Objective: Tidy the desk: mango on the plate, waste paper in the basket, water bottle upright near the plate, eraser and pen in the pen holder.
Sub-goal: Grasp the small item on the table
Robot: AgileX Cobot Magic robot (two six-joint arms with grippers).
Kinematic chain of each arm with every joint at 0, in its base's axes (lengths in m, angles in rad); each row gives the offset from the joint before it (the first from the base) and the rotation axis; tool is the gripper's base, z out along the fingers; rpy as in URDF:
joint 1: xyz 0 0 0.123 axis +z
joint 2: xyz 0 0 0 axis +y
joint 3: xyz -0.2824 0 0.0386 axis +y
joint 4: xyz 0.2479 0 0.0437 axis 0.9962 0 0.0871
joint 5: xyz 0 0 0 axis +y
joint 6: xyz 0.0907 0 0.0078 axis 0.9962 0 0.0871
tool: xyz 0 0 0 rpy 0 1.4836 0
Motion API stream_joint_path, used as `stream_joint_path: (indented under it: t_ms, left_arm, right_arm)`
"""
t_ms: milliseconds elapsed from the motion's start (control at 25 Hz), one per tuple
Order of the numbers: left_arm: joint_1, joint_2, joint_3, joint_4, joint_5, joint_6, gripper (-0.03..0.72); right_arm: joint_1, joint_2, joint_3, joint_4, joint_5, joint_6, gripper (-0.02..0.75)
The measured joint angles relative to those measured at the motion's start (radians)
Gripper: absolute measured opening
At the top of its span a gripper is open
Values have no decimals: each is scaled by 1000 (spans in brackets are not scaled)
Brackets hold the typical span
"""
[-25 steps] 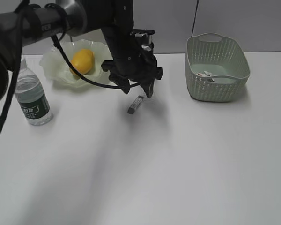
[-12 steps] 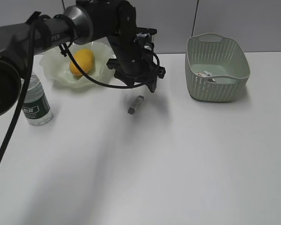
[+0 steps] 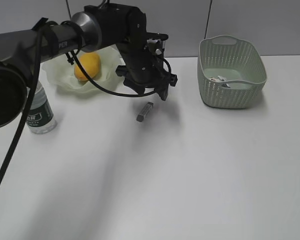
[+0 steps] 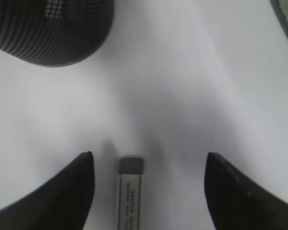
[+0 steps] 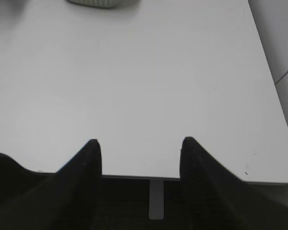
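Exterior view: left pincer [image 3: 151, 93] hangs released above the eraser [image 3: 144, 111] on the tabletop [image 3: 200, 165]; mango [image 3: 87, 66] sits in the plate [image 3: 57, 75]. Right pincer [image 5: 140, 143] gapes, grasping nothing.

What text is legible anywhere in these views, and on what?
"PER" in white on the left arm's tube, cut off at its start.
Eraser sleeve: dark print, too blurred to read.
Water bottle label: white marks, too small to read.
Nothing else carries readable text.
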Motion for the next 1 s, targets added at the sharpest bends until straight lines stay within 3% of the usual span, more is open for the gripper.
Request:
stream_joint_path:
  t_ms: [200,480,1000]
  left_arm:
    - [0,0,0,-1,-6,0,528]
    - [0,0,0,-4,-12,0,526]
    - [0,21,-1,-2,-65,54,504]
  right_arm:
    - [0,0,1,-23,-9,-4,424]
    - [0,0,45,-16,-147,-7,424]
    - [0,0,46,-14,-165,-7,424]
